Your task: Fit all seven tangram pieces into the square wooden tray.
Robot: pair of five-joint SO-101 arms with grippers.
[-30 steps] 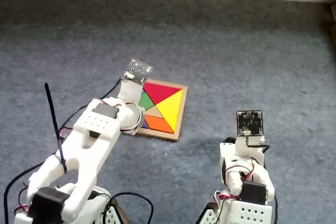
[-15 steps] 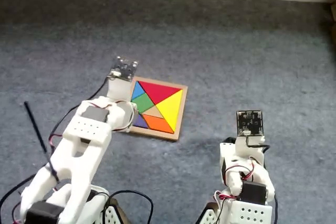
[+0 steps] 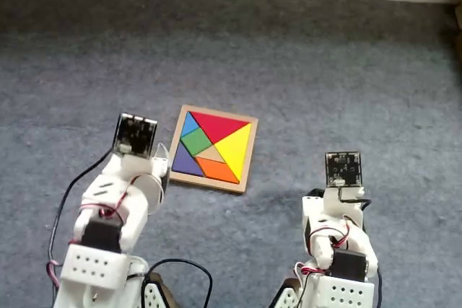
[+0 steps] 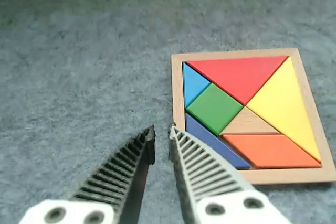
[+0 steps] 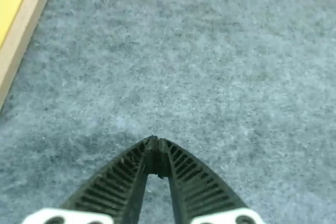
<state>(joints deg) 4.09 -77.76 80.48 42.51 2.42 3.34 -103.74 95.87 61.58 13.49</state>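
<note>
Grey, carpet-like cloth covered the whole surface (image 3: 346,63), and the square wooden tray (image 3: 247,153) lay near the middle of the high view, turned a little off square to the frame. All seven tangram pieces (image 4: 273,103) sat inside its rim. The red triangle (image 3: 220,126) and the yellow triangle (image 3: 237,148) ran along the upper and right sides. With them were the small blue triangle (image 3: 189,125), the green square (image 3: 196,141), the tan triangle (image 3: 211,154) and the orange parallelogram (image 3: 217,170). The purple triangle (image 3: 183,164) filled the lower left corner. I saw no gap between them and none riding up on a neighbour.

My left tool (image 4: 160,132) hung just left of the tray, its tips narrowly parted and holding nothing, near the rim beside the purple triangle. My right tool (image 5: 157,141) was pressed together and empty, over bare cloth at the lower right of the high view, well apart from the tray.

I judged the fitting done and the step in hand a last check. The next move called for little: keep both tools off the rim so nothing got nudged, and press down only if a piece proved proud.
</note>
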